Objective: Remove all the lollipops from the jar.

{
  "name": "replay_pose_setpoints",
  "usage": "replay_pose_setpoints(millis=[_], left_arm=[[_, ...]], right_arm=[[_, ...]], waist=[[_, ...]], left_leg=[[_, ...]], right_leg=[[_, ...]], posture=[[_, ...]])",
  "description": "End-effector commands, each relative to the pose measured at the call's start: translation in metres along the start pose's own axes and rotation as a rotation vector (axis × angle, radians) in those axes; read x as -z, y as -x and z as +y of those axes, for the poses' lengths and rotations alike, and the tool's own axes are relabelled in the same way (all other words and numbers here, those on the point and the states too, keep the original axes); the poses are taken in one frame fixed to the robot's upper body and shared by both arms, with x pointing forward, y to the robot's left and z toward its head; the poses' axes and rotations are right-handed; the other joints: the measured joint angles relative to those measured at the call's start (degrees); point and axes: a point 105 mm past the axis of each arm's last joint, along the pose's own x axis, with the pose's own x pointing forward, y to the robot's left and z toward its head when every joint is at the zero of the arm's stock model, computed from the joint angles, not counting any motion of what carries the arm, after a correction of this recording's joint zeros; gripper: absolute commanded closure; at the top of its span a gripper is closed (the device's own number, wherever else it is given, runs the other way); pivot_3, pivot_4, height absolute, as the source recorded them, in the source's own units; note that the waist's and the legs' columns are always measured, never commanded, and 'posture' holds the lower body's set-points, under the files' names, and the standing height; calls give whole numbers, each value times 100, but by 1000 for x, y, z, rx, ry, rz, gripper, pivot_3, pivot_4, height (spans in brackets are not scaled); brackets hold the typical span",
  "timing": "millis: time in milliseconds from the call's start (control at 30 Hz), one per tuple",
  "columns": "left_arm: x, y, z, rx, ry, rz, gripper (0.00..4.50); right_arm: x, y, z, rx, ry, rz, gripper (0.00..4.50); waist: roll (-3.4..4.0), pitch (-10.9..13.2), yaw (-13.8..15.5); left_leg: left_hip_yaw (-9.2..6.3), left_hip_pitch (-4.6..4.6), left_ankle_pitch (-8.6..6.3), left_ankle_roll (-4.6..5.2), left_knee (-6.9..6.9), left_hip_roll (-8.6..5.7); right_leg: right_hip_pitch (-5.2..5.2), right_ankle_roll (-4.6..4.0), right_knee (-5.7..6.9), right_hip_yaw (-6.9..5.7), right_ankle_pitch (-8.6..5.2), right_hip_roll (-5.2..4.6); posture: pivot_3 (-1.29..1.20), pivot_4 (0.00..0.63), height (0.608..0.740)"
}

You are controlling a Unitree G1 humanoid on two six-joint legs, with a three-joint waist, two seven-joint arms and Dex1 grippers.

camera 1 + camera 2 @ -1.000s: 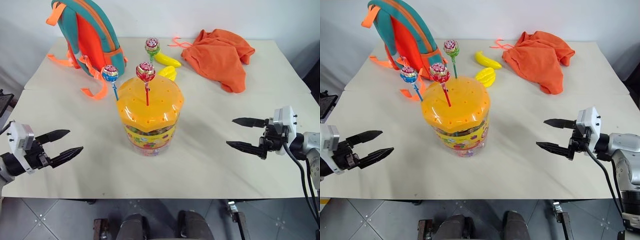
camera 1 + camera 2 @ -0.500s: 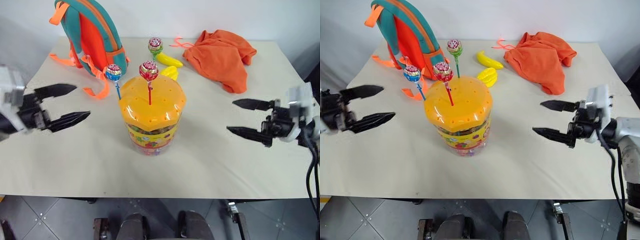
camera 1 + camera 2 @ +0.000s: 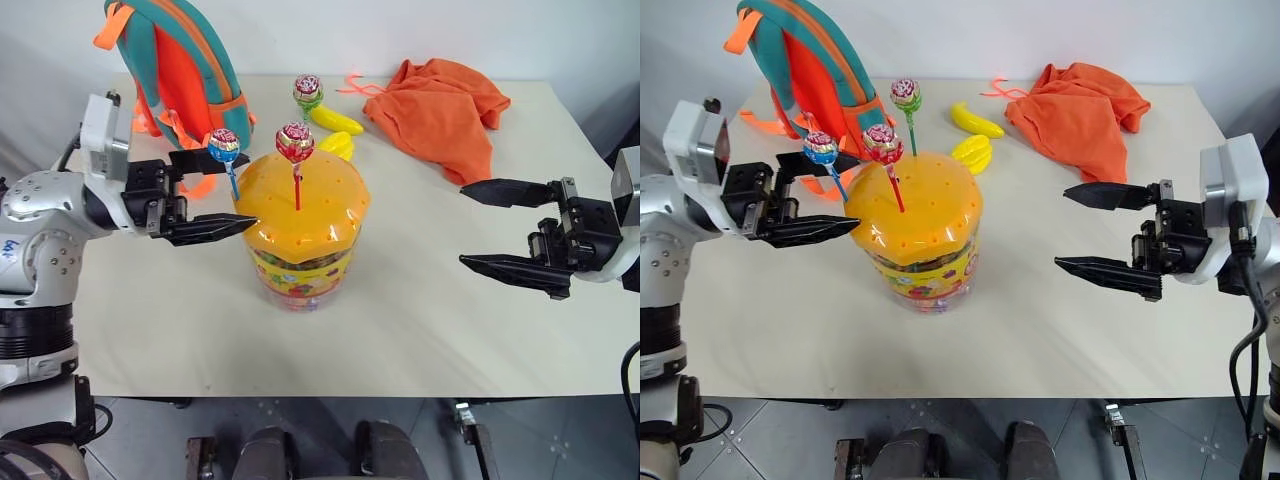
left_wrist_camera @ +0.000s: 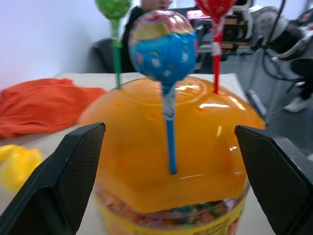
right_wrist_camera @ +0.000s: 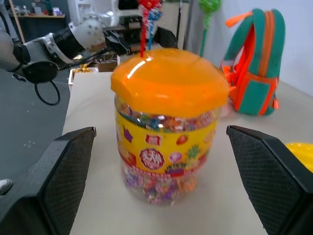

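Left eye view: the clear plastic jar with the colourful candy label and orange-yellow domed, hole-dotted lid [image 3: 303, 228] stands on the beige table [image 3: 400, 330], between the two grippers.
Left gripper [image 3: 228, 192]: level, pointing toward the jar; fingers spread wide, holding nothing. The lower fingertip [image 3: 245, 222] lies just beside the lid's rim; I cannot tell whether it touches.
Blue lollipop on a blue stick [image 3: 224, 147]: upright in the lid at the edge nearest the left gripper, its stick rising between the two spread fingers. In the left wrist view it stands in the gap between the fingers [image 4: 166, 49], clear of both.
Red lollipop on a red stick [image 3: 295, 143]: upright in the lid, further from the left gripper than the blue one.
Pink-green lollipop on a green stick [image 3: 307, 90]: upright at the lid's far side, beyond both grippers.
Right gripper [image 3: 480, 225]: level, pointing toward the jar, well apart from it; fingers wide, empty.
Beyond the left gripper: a teal-and-orange backpack [image 3: 175, 65], upright.
Beyond the jar: a yellow toy banana and a ribbed yellow toy star fruit.
Beyond the right gripper: a crumpled orange cloth [image 3: 440, 100].
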Motion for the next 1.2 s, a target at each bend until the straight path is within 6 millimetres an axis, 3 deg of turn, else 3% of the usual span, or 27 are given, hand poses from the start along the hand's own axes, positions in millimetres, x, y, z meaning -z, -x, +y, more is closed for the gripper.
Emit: replay_pose_setpoints(millis=[33,333,400,667,833,1000,1100,1200], left_arm=[[-10,4,0,22,-36,-1,871],[-17,2,2,42,-51,-19,3700],[-27,0,5,31,-73,-55,4351],[-75,-4,17,-84,-180,-167,4434],[-85,11,30,-249,-186,-132,4434],[-65,54,51,-603,-44,84,4434],[-29,94,52,-862,162,326,4434],[15,140,38,-1091,397,554,4434]], right_arm=[[-10,-2,4,1,70,-9,0],[-9,-1,10,-29,64,-19,0],[-10,0,10,-40,66,-31,0],[-8,0,1,-43,77,-28,0],[-7,0,-2,-49,78,-34,0],[-6,-1,-5,-69,72,-33,0],[-3,-2,-9,-74,66,-30,0],[0,-5,-12,-81,60,-35,0]], waist=[[0,0,-4],[-1,0,-1],[-1,0,-5],[-13,6,-5],[-13,6,-28],[-13,6,-37],[-13,6,-37],[-13,6,-35]], left_leg=[[0,0,0,0,1,-1],[-5,-1,-1,1,1,-3],[-5,-1,-1,1,1,-3],[-61,-7,-1,2,7,-6],[-74,-7,-1,2,5,-8],[-81,-5,-1,2,2,-10],[-86,-5,-1,2,1,-10],[-86,-5,-1,2,-1,-10]], right_leg=[[0,0,0,0,0,-1],[1,0,0,-3,0,-3],[1,0,0,-4,0,-3],[3,0,2,-13,0,-7],[3,0,5,-17,0,-7],[3,0,5,-18,0,-7],[4,0,6,-17,0,-8],[2,0,7,-15,0,-8]], posture=[[0,150,740],[0,150,740],[0,150,740],[0,150,740],[0,150,740],[0,150,740],[0,150,740],[0,150,740]])
